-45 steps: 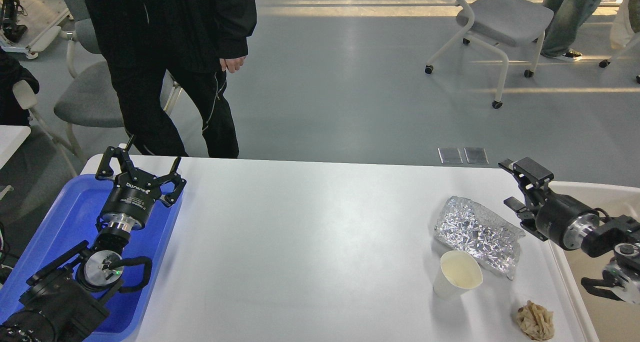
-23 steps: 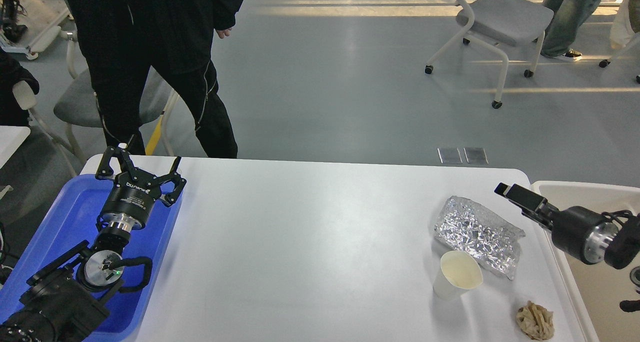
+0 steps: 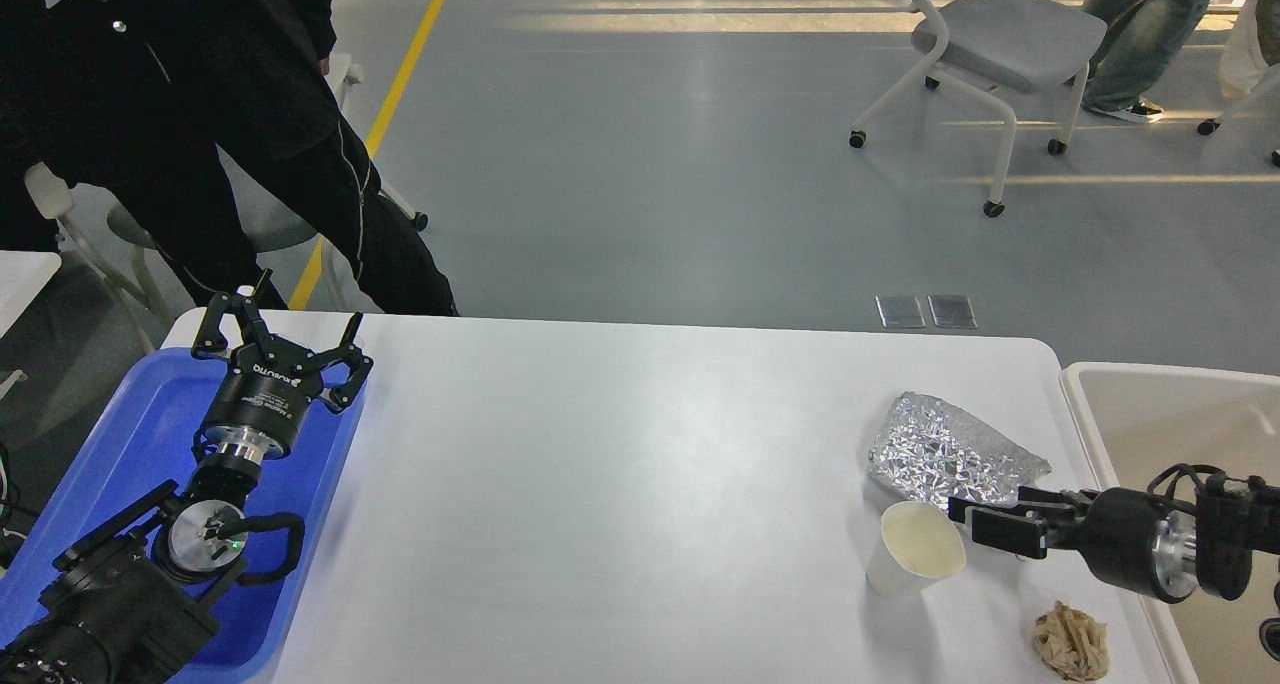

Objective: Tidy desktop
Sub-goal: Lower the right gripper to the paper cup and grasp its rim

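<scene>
1. The desktop point(image 3: 620, 484) spreads white across the middle of my view, with a blue tray point(image 3: 130, 434) at its left end and a cream bin point(image 3: 1150, 404) at its right.
2. Three bits of litter lie on the right part of the desktop: a crumpled foil packet point(image 3: 940, 449), a paper cup point(image 3: 915, 549) standing just in front of it, and a brown crumpled wad point(image 3: 1070, 642) near the front edge. None is in the bin or the tray, so I judge the tidying has hardly begun.
3. My right gripper point(image 3: 985, 522) reaches in from the right, still well above the desktop, its tips in my view just beside the cup's rim and in front of the foil's near edge. Its fingers stand fully apart, with nothing between them.
4. My left gripper point(image 3: 280, 339) hangs over the tray's far edge, fingers spread wide and empty.
5. Left to do, as I see it: all three pieces need lifting off, the cup likely first.
</scene>
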Available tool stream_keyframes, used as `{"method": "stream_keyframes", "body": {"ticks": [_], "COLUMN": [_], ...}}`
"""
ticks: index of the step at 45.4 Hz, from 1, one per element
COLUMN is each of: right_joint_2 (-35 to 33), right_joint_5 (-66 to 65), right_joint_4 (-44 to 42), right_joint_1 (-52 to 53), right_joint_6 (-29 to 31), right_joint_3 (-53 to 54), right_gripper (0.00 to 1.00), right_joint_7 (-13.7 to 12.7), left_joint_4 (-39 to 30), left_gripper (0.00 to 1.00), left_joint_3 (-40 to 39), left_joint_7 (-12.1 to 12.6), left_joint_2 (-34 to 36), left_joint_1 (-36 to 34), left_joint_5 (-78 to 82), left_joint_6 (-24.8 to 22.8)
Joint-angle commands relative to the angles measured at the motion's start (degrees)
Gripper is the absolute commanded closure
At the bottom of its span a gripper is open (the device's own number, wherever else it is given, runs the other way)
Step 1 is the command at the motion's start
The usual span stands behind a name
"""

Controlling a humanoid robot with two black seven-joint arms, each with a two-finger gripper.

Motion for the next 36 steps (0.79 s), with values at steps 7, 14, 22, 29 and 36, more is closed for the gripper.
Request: {"method": "stream_keyframes", "body": {"ticks": [7,14,22,29,36], "right_joint_2": [6.83,10.71,11.06,11.06,13.34], "right_joint_5": [-2.71,-0.78,3.09,2.48,2.56], "right_joint_4": [-2.52,-9.55,-9.21,-7.88,-7.71], "right_joint_1": [7.12,10.12,12.84,14.51,15.04], "right_joint_6": [-0.08,0.54,1.68,1.85,1.77], "right_joint_3": [-11.13,-15.97,-17.82,-19.75,-19.93], "right_gripper": [0.0,0.0,0.0,0.0,0.0], "right_joint_7": [0.97,0.53,0.18,0.53,0.71], "left_joint_4": [0.0,0.0,0.0,0.0,0.0], "left_gripper": [0.0,0.0,0.0,0.0,0.0], "left_joint_3": [0.0,0.0,0.0,0.0,0.0], "left_joint_7": [0.0,0.0,0.0,0.0,0.0], "left_joint_2": [0.0,0.0,0.0,0.0,0.0], "left_joint_1": [0.0,0.0,0.0,0.0,0.0], "left_joint_5": [0.01,0.01,0.01,0.01,0.01], "left_joint_6": [0.0,0.0,0.0,0.0,0.0]}}
